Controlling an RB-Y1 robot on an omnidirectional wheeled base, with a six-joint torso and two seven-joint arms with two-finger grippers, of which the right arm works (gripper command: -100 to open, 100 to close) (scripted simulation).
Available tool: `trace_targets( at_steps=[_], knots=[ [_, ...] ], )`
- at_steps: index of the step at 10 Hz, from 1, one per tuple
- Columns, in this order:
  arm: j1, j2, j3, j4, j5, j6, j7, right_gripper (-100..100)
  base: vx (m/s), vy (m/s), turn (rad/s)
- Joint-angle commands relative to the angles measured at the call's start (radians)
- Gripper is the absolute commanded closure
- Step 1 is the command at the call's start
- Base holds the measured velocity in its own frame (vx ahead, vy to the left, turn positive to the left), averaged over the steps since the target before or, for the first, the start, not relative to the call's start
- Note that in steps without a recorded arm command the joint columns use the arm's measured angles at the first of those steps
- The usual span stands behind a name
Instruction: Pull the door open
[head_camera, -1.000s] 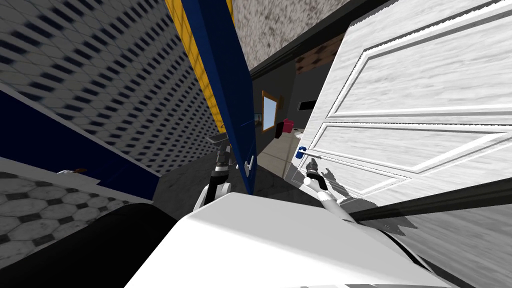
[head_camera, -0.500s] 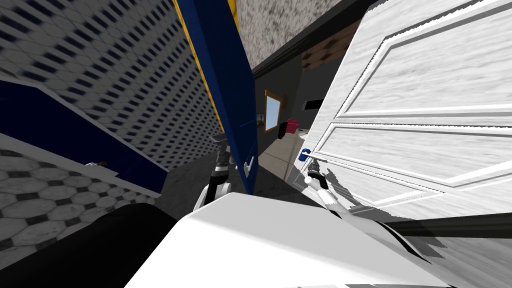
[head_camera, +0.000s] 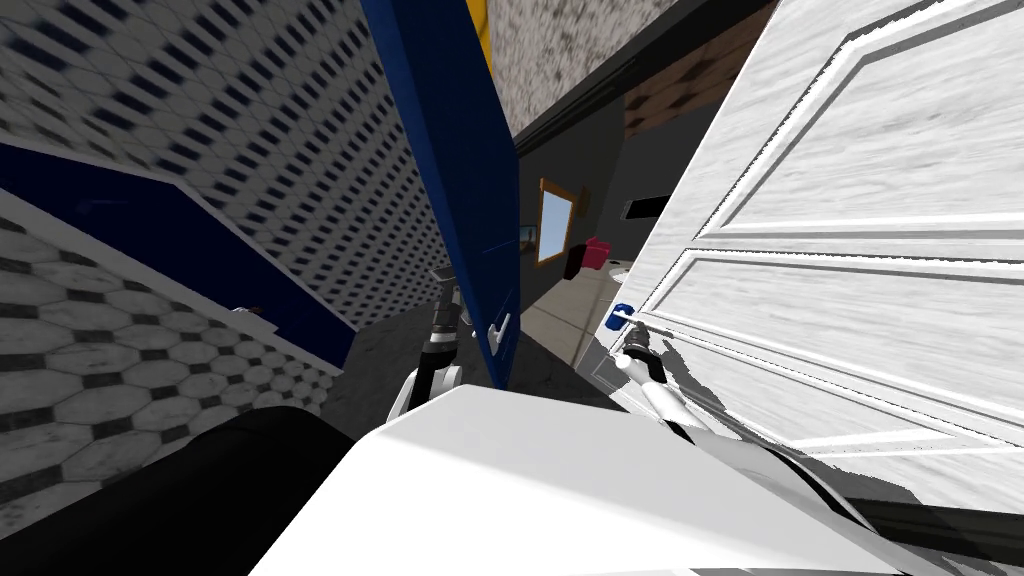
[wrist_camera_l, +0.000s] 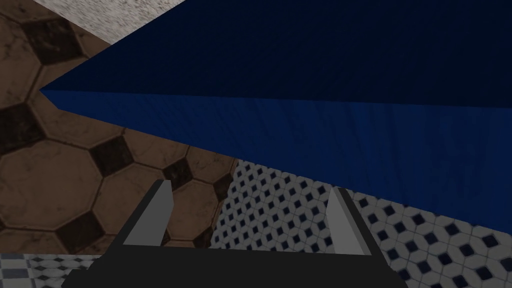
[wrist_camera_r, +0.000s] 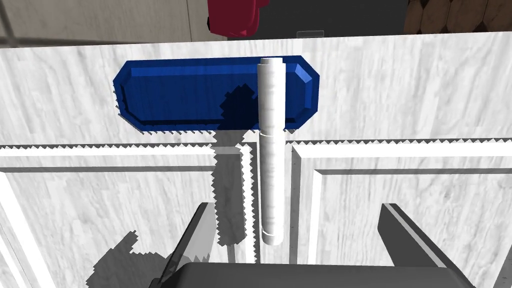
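Note:
A white panelled door (head_camera: 850, 230) stands partly open on my right. Near its free edge it carries a blue handle plate (head_camera: 622, 311) (wrist_camera_r: 200, 92) with a white lever handle (wrist_camera_r: 270, 150). My right gripper (head_camera: 634, 335) (wrist_camera_r: 295, 207) is at that lever, open, with the lever between its fingers (wrist_camera_r: 197, 235) and touching neither. My left gripper (head_camera: 445, 285) (wrist_camera_l: 250, 192) is raised beside a dark blue door (head_camera: 460, 180) (wrist_camera_l: 325, 100), open and holding nothing.
Through the gap between the two doors I see a framed mirror (head_camera: 553, 220) and a red object (head_camera: 598, 252). A patterned tile wall (head_camera: 250, 150) with a second dark blue door in it runs along my left. The nearer blue door has its own pale handle (head_camera: 497, 330).
The white door has swung further open towards me and the gap beside it has widened. My view has turned with the move. My right gripper has stayed at the lever.

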Motion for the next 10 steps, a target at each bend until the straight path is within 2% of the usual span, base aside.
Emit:
trace_targets(
  at_steps=[1,4,5,6,8,9,10],
  knots=[
    [-0.005,-0.01,-0.014,0.033,-0.005,-0.018,-0.006,-100,0.058,-0.114,0.182],
    [0.003,-0.041,-0.074,0.078,-0.031,-0.043,0.004,-100,0.096,-0.154,0.336],
    [0.003,-0.041,-0.074,0.078,-0.031,-0.043,0.004,-100,0.045,-0.129,0.149],
    [0.007,-0.054,-0.099,0.097,-0.042,-0.053,0.007,-100,0.042,-0.127,0.222],
    [0.012,-0.051,-0.1,0.079,-0.043,-0.043,0.019,-100,0.013,-0.075,0.097],
    [0.012,-0.051,-0.1,0.079,-0.043,-0.043,0.019,100,-0.008,0.004,-0.018],
    [0.012,-0.051,-0.1,0.079,-0.043,-0.043,0.019,100,-0.009,0.022,-0.004]
  ],
)
